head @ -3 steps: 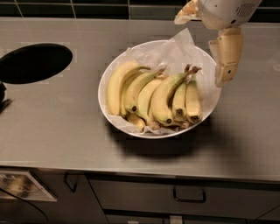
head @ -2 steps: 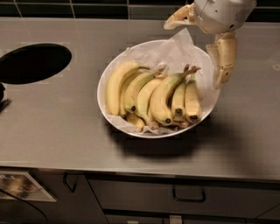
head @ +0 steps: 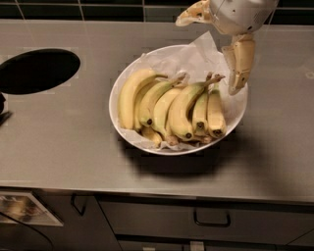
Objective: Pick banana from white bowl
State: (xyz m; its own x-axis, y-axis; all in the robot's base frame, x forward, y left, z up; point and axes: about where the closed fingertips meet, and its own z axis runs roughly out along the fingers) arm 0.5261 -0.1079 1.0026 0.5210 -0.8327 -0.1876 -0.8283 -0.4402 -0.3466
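Note:
The white bowl (head: 114, 115) sits in the middle of the grey counter, lined with crinkled white paper (head: 196, 56). Several bananas lie side by side in it. The banana (head: 182, 110) is the long curved one right of centre, with a greenish stem pointing up right and a black dot at its near tip. My gripper (head: 216, 44) hovers above the bowl's far right rim and is open and empty. One finger (head: 239, 66) hangs down just right of the banana's stem. The other finger (head: 192, 13) points left, above the paper.
A round dark hole (head: 37, 70) is cut into the counter at the left. Dark tiles (head: 98, 10) run along the back wall. Drawers with handles (head: 212, 219) sit below the counter's front edge. Two shorter bananas (head: 208, 110) lie right of the banana.
My gripper has moved a little left, over the bowl's far right rim. The bananas and the bowl have not moved.

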